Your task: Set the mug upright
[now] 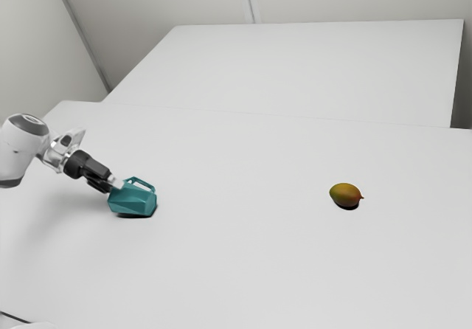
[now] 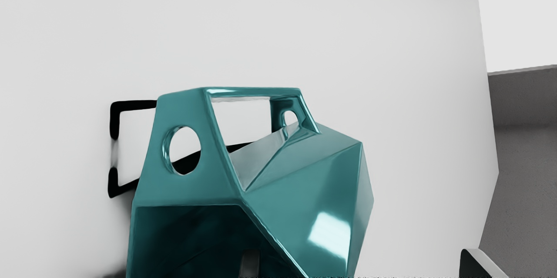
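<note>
The teal mug [image 1: 133, 201] lies on its side on the white surface [image 1: 243, 262], not upright; its body is faceted and glossy, with a bright patch of reflected light on one flat face; its handle [image 1: 143, 182] rises from the upper side of the body, an angular loop with an oval hole through the arm near the mouth and a smaller hole in the arm farther along; the open mouth [image 2: 187, 234] faces the claw [image 1: 116, 184], its inside dark teal.

The claw reaches down at a slant from the exterior view's left and is at the mug's mouth end; it stands wide, its two fingers well apart and not closed on anything; in the wrist view one finger [image 2: 249, 265] shows against the dark of the mouth, while the other finger [image 2: 484, 264] is out past the mug's faceted side, with a gap between it and that side; a wall of the mug thus comes between them; whether the first finger touches the mug I cannot tell.

A mango [image 1: 345, 195], yellow-green with a reddish tip, rests on the surface well apart from the mug, toward the exterior view's right; a dark shadow lies under it, another beneath the mug; the handle casts an angular black shadow beside the mug; grey-white walls [image 1: 147, 8] stand beyond.
</note>
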Robot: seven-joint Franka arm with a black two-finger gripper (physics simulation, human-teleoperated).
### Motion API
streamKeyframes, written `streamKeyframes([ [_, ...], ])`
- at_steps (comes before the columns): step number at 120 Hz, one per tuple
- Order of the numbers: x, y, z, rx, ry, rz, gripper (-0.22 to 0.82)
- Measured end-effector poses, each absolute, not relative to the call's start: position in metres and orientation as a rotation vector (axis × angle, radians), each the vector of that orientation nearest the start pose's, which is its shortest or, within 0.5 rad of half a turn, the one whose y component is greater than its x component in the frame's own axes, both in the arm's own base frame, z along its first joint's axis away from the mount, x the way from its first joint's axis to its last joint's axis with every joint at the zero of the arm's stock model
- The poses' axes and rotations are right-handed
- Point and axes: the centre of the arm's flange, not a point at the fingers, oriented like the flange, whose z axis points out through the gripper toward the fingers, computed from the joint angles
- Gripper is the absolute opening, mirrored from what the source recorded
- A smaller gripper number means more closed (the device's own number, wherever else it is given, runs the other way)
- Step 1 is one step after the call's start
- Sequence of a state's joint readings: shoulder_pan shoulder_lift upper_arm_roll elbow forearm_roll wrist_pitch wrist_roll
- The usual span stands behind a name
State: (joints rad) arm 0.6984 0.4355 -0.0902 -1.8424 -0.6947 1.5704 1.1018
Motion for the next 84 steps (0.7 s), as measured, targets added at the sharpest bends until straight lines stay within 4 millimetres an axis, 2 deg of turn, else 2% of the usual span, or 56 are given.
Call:
streamKeyframes([
  [22, 0.501, 0.268, 0.282, 2.121, -0.284, 0.103, 0.16],
  [40, 0.500, 0.265, 0.284, 2.102, -0.308, 0.107, -0.02],
  [68, 0.501, 0.258, 0.291, 2.093, -0.346, 0.117, -0.14],
  [84, 0.503, 0.242, 0.317, 2.146, -0.408, 0.146, -0.16],
])
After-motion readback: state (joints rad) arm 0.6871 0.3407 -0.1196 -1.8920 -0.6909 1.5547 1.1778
